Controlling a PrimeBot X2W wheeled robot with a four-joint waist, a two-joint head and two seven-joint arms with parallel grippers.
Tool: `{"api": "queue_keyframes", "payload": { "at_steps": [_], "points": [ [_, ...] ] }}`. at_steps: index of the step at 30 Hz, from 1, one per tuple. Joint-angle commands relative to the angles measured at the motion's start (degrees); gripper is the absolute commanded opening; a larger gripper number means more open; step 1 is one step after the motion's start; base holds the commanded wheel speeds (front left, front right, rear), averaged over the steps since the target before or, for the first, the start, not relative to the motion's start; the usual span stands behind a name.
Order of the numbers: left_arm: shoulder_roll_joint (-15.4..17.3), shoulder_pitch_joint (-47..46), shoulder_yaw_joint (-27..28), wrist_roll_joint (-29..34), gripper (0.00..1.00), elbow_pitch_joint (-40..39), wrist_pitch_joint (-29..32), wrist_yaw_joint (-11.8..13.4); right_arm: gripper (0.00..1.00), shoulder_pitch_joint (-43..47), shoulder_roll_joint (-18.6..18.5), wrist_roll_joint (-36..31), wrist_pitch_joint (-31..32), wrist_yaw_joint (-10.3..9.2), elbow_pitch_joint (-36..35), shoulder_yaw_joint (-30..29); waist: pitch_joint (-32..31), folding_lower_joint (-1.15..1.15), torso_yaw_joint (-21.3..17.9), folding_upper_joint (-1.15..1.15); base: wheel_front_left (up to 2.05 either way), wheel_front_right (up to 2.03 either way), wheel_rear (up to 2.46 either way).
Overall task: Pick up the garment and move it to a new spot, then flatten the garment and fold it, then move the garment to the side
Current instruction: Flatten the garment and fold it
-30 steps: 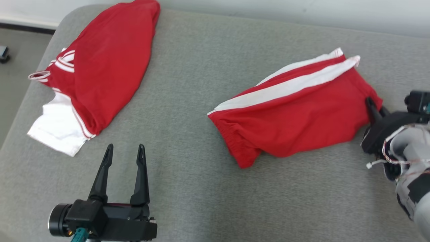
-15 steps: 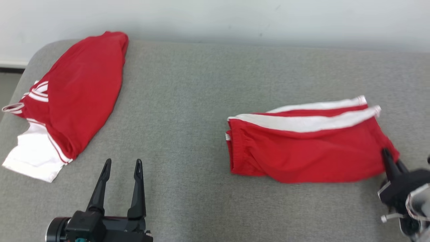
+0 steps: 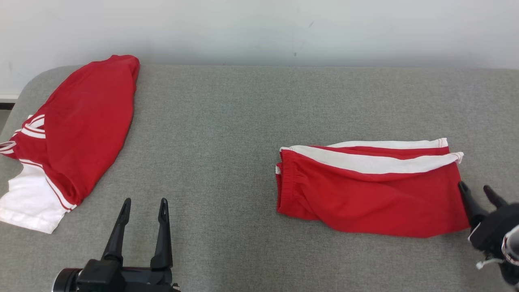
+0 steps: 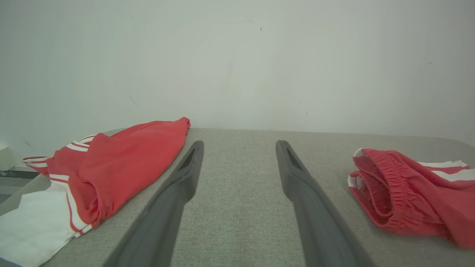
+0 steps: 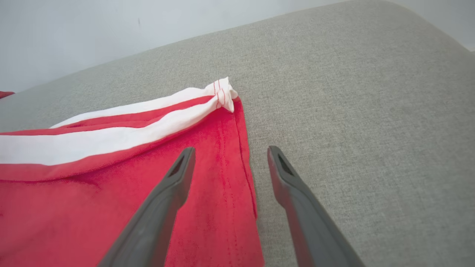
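Two empty grippers, shorts (image 3: 371,194) folded flat at the right of the grey cushion (image 3: 227,134).
My right gripper (image 3: 475,188) stands spread wide at the shorts' right edge, one finger over the cloth, the other over bare cushion. My left gripper (image 3: 145,201) is wide too, at near left, near a red shirt (image 3: 77,129).

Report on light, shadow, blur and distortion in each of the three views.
Head view: flat, even light, no glare, sharp; just a thin shadow under the red shorts. Left wrist view: wall slightly darker toward the corners, left gripper soft near the lens. Right wrist view: grey cushion weave crisp, right gripper blurred at its base.
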Motion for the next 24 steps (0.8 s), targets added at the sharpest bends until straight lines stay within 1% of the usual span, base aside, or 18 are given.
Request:
{"api": "queue_keyframes", "payload": {
  "at_steps": [1, 5, 10, 13, 16, 24],
  "points": [
    [0.0, 0.0, 0.0, 0.6, 1.00, 0.0, -0.2, -0.3, 1.00, -0.6, -0.4, -0.7, 0.5, 0.03, 0.3, 0.2, 0.0, 0.00, 0.1, 0.00, 0.00, 0.00, 0.00],
    [0.0, -0.7, -0.5, 0.5, 1.00, 0.0, -0.2, -0.3, 1.00, -5.4, -1.0, -3.9, 6.8, 0.04, 3.4, 1.8, 0.5, 0.00, 0.9, 0.00, 0.00, 0.00, 0.00],
    [0.1, -1.3, -1.2, -0.2, 1.00, -0.2, -0.2, 0.0, 1.00, -9.3, -0.8, -5.7, 14.6, 0.03, 7.0, 3.1, 1.7, 0.00, 2.6, 0.00, 0.00, 0.00, 0.00],
    [0.0, -1.4, -1.3, -0.5, 1.00, -0.1, -0.2, 0.0, 1.00, -10.9, -0.8, -6.5, 17.4, 0.03, 9.0, 3.4, 2.6, 0.00, 3.3, 0.00, 0.00, 0.00, 0.00],
    [0.0, -1.9, -1.6, -0.5, 1.00, 0.2, -0.2, -0.1, 1.00, -11.8, 0.1, -6.6, 19.7, 0.03, 10.5, 3.8, 3.2, 0.00, 4.1, 0.00, 0.00, 0.00, 0.00],
    [0.0, -2.5, -2.2, -0.5, 1.00, 0.2, -0.2, 0.4, 1.00, -11.8, 1.7, -6.5, 26.8, 0.03, 14.1, 5.6, 3.7, 0.00, 5.0, 0.00, 0.00, 0.00, 0.00]
  ]
}}
